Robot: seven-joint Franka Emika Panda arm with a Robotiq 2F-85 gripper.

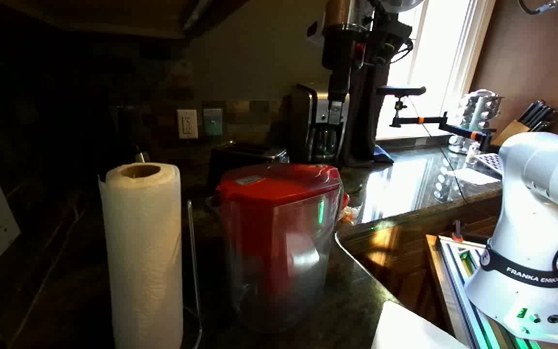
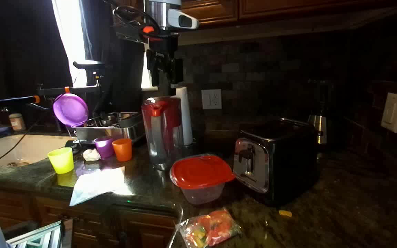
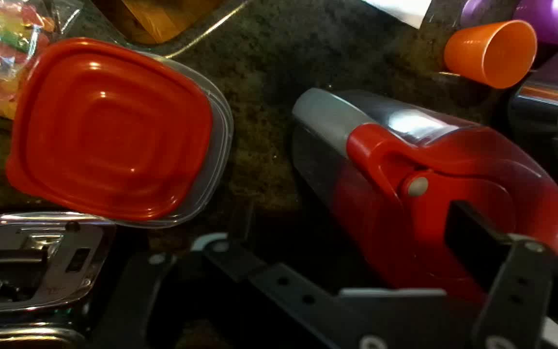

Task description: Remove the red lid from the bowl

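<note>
Kitchen: sink (image 2: 36, 146), toaster (image 2: 279, 163), apparently dishrack (image 2: 102, 134).

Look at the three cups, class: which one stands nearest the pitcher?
The orange cup. In an exterior view it stands closest to the pitcher; the purple cup comes next and the yellow-green cup is farthest away.

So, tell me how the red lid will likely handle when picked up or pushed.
The red lid is probably light and somewhat flexible, looking like thin plastic. Its glossy surface may be slippery. Pushed, it may slide: it seems off-centre on the clear bowl, whose rim shows beside it.
</note>
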